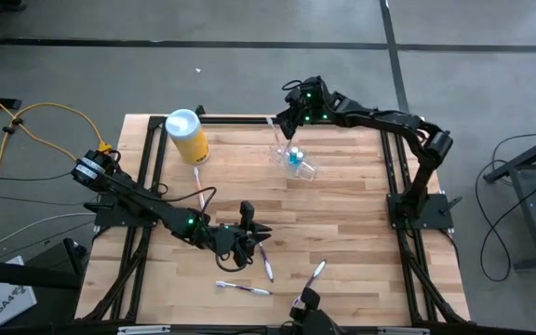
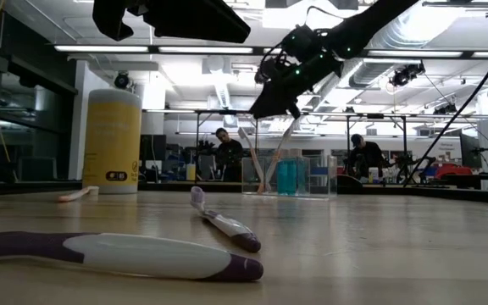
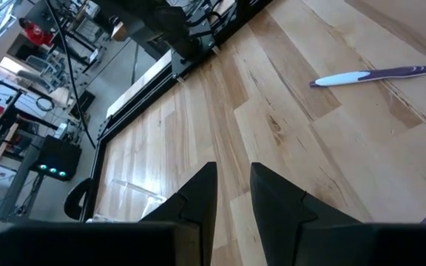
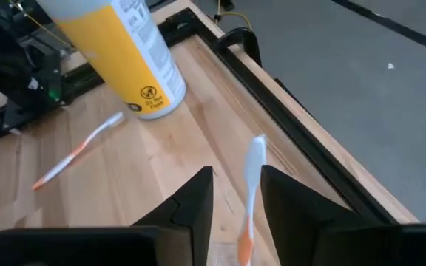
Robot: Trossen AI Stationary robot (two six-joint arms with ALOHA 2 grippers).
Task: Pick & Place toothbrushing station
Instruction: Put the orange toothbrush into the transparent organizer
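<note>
**Workspace Condition: Holder Cup and Surroundings**

The toothbrushing station (image 1: 296, 160), a clear holder cup, is located at the far centre of the table (image 1: 361, 242), with brushes seen leaning in it. The right gripper (image 1: 287, 126) is positioned just above it; its fingers are spread, and an orange-and-white toothbrush (image 4: 248, 193) is seen between them, apparently not pinched. A yellow canister (image 1: 187, 137) stands far left, an orange toothbrush (image 4: 76, 152) beside it. The left gripper (image 1: 249, 234) hovers over the near side, fingers slightly parted, holding nothing. Purple toothbrushes (image 1: 243, 288) lie scattered nearby.
</note>
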